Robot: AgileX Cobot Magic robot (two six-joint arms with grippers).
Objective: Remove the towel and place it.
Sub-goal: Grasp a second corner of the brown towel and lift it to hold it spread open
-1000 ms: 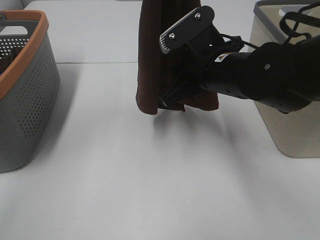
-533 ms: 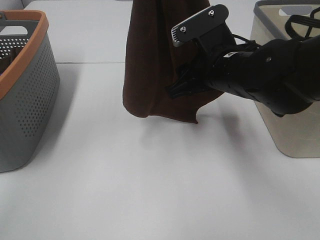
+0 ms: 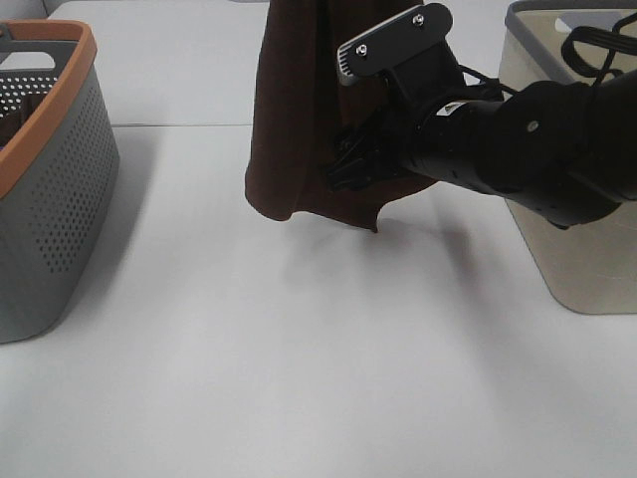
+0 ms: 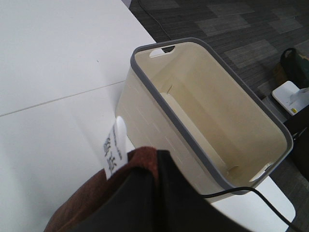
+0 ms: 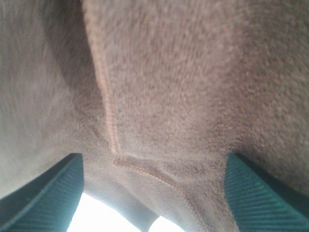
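Two baskets are standing on the white table [image 3: 299,358] you are working over: one grey perforated basket [image 3: 60,179] with an orange rim at 9 o'clock of the high view, and one beige basket [image 3: 557,229] with a grey rim at 3 o'clock. One towel [image 3: 294,119], dark brown and plush, is hanging at 12 o'clock between them, its lower edge dangling just above the tabletop. Your left gripper [image 4: 157,179], out of the high view, is pinching the towel's upper part, right beside its one white label [image 4: 113,145]. Your right gripper [image 3: 343,169] is reaching in from 3 o'clock at the towel's lower part, its two ribbed fingers [image 5: 43,193] standing spread wide, with plush fabric and a stitched hem showing between them.
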